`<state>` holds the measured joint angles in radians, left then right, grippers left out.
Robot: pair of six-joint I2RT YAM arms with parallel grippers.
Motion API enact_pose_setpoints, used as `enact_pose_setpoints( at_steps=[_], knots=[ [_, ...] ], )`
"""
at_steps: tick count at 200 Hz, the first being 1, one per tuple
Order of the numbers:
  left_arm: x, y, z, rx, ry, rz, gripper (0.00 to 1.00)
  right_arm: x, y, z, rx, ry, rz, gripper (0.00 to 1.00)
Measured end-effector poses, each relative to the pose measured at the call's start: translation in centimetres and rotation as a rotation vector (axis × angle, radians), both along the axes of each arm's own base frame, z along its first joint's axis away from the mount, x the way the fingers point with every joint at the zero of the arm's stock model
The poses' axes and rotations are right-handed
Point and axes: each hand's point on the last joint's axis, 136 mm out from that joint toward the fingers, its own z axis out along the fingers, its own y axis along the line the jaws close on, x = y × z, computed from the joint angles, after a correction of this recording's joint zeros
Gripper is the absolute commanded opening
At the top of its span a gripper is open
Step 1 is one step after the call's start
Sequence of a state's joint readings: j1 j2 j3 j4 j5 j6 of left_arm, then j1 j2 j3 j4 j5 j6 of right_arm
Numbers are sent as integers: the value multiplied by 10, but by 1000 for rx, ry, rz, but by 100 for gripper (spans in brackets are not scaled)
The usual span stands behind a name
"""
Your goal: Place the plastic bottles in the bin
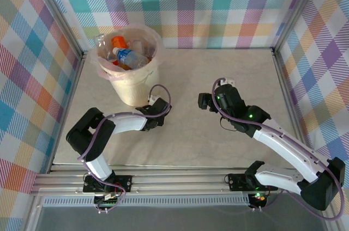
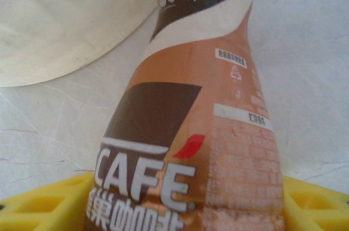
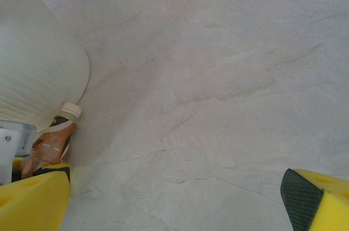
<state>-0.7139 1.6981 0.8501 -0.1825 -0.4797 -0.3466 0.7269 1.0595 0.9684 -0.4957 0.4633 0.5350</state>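
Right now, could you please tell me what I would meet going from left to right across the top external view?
The bin → the left hand → the right hand.

I see bare desk [image 1: 218, 73] open around my right end effector [image 1: 206, 101] out to the right and far edges, but toward the far-left corner the bin [image 1: 133, 86] stands in the way, with a brown bottle [image 2: 191, 133] filling my left end effector [image 1: 154, 112] at the bin's base.

Bottles [image 1: 126, 55] lie in the bin [image 1: 133, 92] at the table's [image 1: 218, 76] far left; a lone bottle [image 3: 54, 135] lies beside its base.
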Motion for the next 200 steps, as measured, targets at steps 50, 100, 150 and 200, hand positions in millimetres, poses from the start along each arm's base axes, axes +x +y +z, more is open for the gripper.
enact_pose_setpoints(
  at_steps=[50, 100, 150, 200],
  knots=[
    [-7, -11, 5, -7, 3, -37, 47, 0, 0, 0, 0, 0, 0, 100],
    [-16, -37, 61, -131, -81, -139, 47, 0, 0, 0, 0, 0, -1, 100],
    [-31, -54, 144, -319, -212, -256, 47, -2, -2, 3, 10, -11, -2, 100],
    [-38, -52, 253, -434, -376, -307, 48, -4, -6, 10, 21, -31, -11, 100]
  ],
)
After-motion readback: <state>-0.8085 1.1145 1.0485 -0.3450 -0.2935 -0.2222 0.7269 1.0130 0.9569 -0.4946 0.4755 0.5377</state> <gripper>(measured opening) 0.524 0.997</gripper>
